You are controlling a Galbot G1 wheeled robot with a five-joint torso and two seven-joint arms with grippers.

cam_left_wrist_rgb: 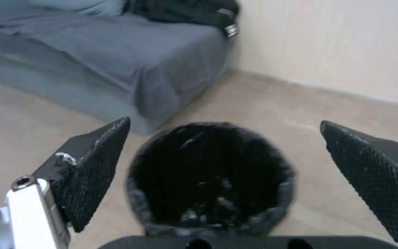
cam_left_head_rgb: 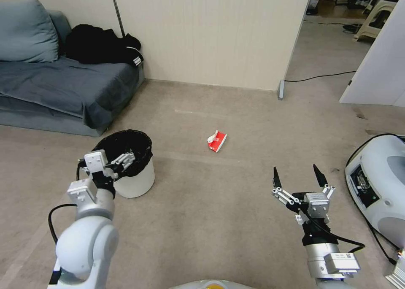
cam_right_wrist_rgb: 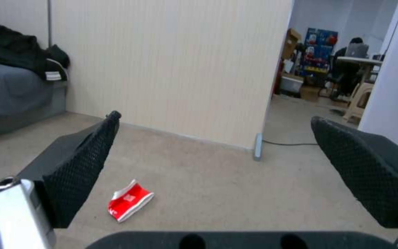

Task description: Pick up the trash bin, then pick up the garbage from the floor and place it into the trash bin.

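While the trash bin stands upright on the carpet just in front of the sofa, I have the left gripper hanging at its near rim with the fingers spread wide and nothing between them. From the left wrist camera the bin's mouth sits centred between the two black pads, so the line-up looks good to me.

To do this pick well, I would come down so that one pad goes inside the rim and the other outside, pinching the wall and the folded black liner bag together, not the loose bag alone, which I judge would slip or pull free. I would close slowly and lift straight up, since a light plastic bin can tip if it is caught off-centre.

My right gripper waits low on the right, released and empty, well apart from the bin. Its wrist camera shows the red-and-white carton lying flat on the floor ahead; in the head view that carton lies between the bin and the right arm, nearer the wall. It is not yet touched.
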